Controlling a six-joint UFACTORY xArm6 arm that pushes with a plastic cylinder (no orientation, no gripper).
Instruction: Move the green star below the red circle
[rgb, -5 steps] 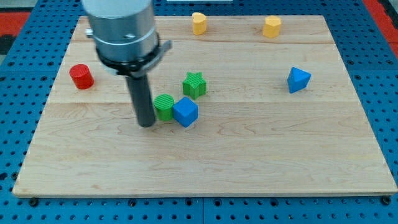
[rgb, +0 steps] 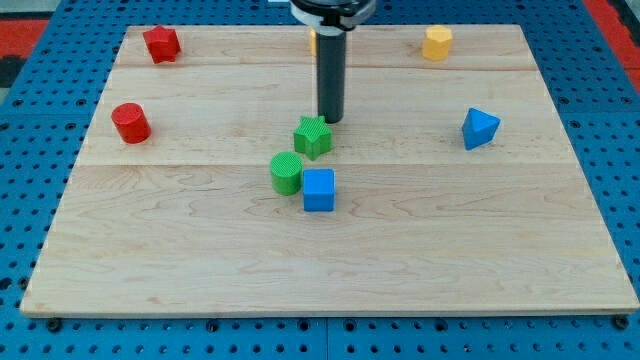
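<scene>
My tip (rgb: 330, 119) rests on a light wooden board (rgb: 480, 260), just above the green star (rgb: 313, 136) at the star's upper right corner, touching it or nearly so; I cannot tell which. I have no fingers, only this straight dark rod. The star sits near the board's centre. Below it lie a green cylinder (rgb: 286, 172) and a blue cube (rgb: 319, 189), touching each other. The red circle (rgb: 130, 122) stands well apart at the view's left. A red block (rgb: 160, 43) sits at the top left, a yellow block (rgb: 437, 42) at the top right, a blue pyramid-like block (rgb: 480, 127) at the right.
</scene>
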